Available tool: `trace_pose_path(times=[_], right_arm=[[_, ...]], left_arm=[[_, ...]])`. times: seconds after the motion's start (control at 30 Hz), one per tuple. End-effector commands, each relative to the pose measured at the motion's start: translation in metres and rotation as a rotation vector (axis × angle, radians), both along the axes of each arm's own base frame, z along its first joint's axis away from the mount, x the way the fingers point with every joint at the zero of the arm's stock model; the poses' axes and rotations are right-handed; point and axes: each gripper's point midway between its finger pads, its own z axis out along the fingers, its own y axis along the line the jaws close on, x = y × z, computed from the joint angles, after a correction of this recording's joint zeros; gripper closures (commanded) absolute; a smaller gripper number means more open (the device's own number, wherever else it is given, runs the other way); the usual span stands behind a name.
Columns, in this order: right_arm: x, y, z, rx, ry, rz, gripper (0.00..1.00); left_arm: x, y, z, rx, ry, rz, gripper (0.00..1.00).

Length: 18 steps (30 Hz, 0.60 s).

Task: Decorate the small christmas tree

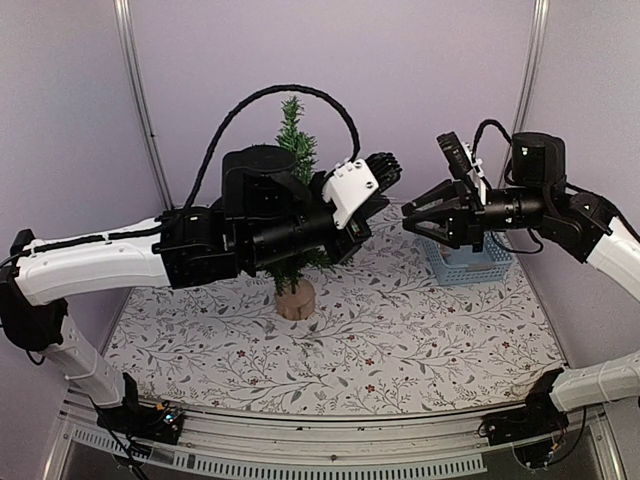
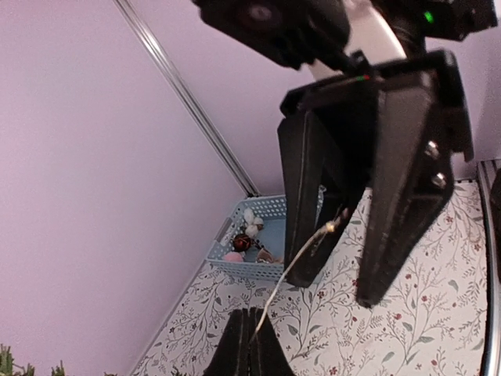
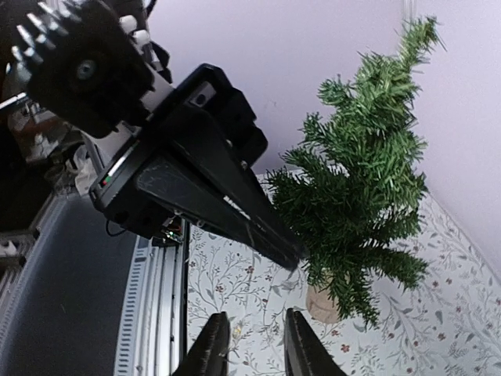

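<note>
A flowery table (image 1: 400, 340) holds the small christmas tree (image 1: 293, 140), upright on its wooden stump (image 1: 296, 298) near the middle, behind the left arm (image 1: 200, 245). A blue basket (image 1: 470, 265) (little ornaments (image 2: 241, 241) lie inside) sits far right. The right gripper (image 3: 254, 319) hangs with fingers a little apart. The left gripper (image 2: 248, 317) is pinched tight on a thin gold thread (image 2: 293, 262) that reaches up between them.

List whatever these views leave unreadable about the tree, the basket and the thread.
- small christmas tree: top view, the left arm covers its middle.
- basket: top view, the right gripper overlaps it; left wrist view, its contents are too small to name.
- thin thread: left wrist view, pinched in the left gripper's shut jaws; what it belongs to does not show.
</note>
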Motion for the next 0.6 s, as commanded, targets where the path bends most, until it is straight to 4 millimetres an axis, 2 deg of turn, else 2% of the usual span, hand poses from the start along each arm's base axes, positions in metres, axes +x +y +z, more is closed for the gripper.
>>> trace_pose_path(times=[0.0, 0.07, 0.13, 0.27, 0.47, 0.57], right_arm=[[0.022, -0.019, 0.006, 0.037, -0.081, -0.219, 0.3], [0.036, -0.033, 0.004, 0.049, -0.097, -0.343, 0.1], [0.05, -0.051, 0.002, 0.06, -0.099, -0.458, 0.02], [0.08, -0.08, -0.02, 0.031, -0.063, -0.63, 0.01], [0.112, -0.122, -0.072, 0.056, -0.064, -0.796, 0.01], [0.13, -0.134, -0.092, 0.058, -0.038, -0.86, 0.01]], left_arm=[[0.003, 0.02, 0.058, -0.196, -0.041, 0.061, 1.0], [0.002, 0.033, 0.078, -0.264, -0.058, 0.073, 1.0], [0.0, 0.043, 0.096, -0.323, -0.076, 0.077, 1.0], [0.0, 0.059, 0.122, -0.403, -0.098, 0.085, 1.0], [0.015, 0.071, 0.132, -0.452, -0.106, 0.141, 1.0], [0.021, 0.074, 0.135, -0.467, -0.103, 0.156, 1.0]])
